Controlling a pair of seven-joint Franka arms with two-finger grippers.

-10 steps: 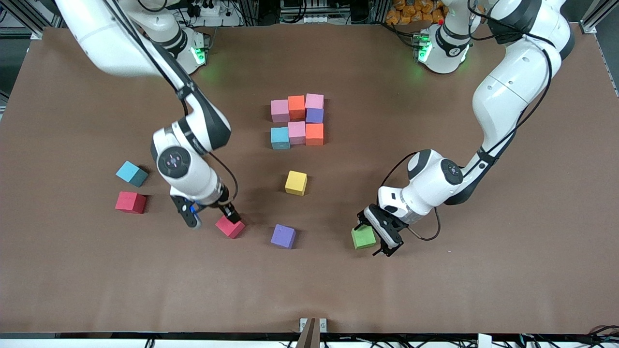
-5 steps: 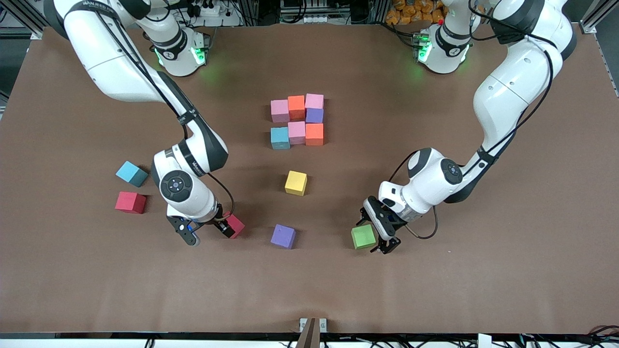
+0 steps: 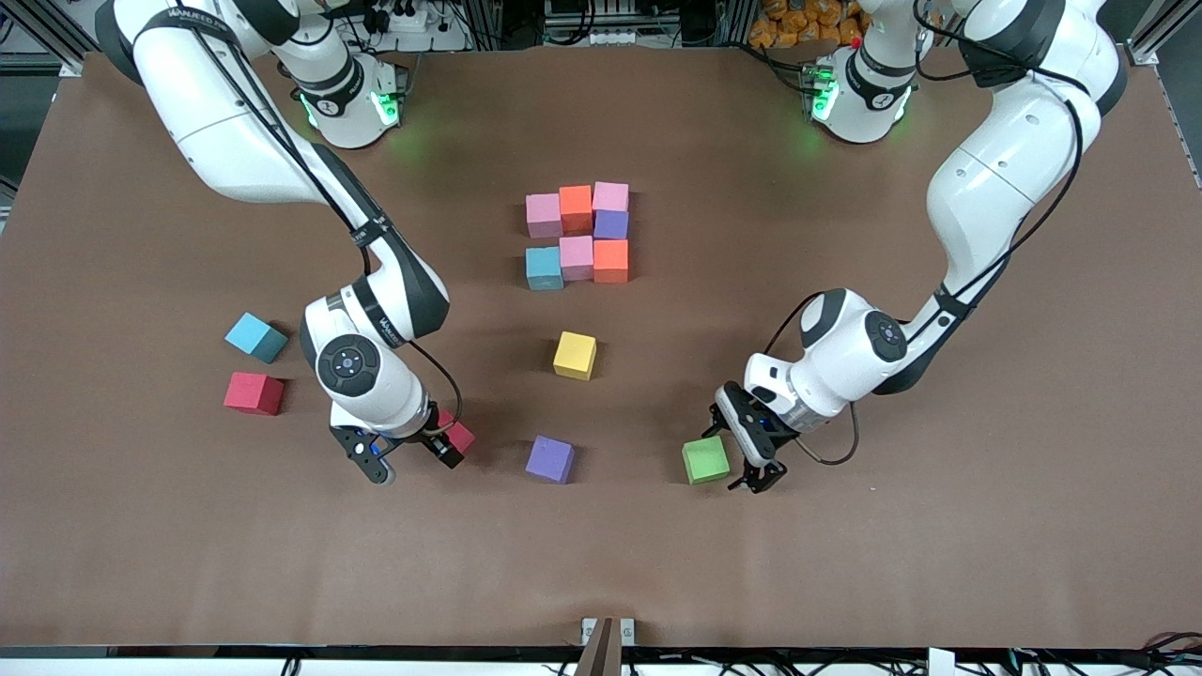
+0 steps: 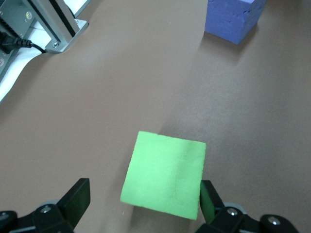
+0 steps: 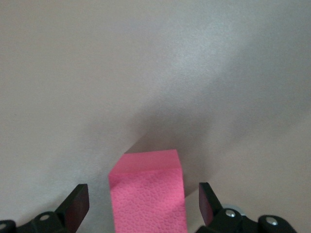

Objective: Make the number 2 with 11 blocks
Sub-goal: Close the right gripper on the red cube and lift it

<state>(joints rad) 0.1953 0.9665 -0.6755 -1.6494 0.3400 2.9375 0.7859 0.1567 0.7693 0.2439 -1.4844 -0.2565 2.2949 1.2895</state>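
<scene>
Several blocks form part of the number 2 [image 3: 576, 235] at the table's middle: pink, orange, pink, purple, then light blue, pink, orange. My right gripper [image 3: 411, 456] [image 5: 143, 206] is low and open, straddling a pinkish-red block [image 3: 459, 436] [image 5: 148, 194] with a gap on each side. A green block [image 3: 705, 460] [image 4: 165, 177] sits on the table between the fingers of my open left gripper [image 3: 738, 454] [image 4: 145, 200], one finger close against its side. Loose yellow [image 3: 575, 355] and purple [image 3: 550, 459] [image 4: 233, 19] blocks lie nearer the front camera than the digit.
A light blue block [image 3: 255, 337] and a red block [image 3: 254, 392] lie toward the right arm's end of the table. Brown cloth [image 3: 845, 582] covers the table. A metal frame rail [image 4: 53, 24] shows at the table's edge in the left wrist view.
Both grippers have come down. The right one has shifted over the pinkish-red block and now straddles it. The left one has settled around the green block. No block has moved.
</scene>
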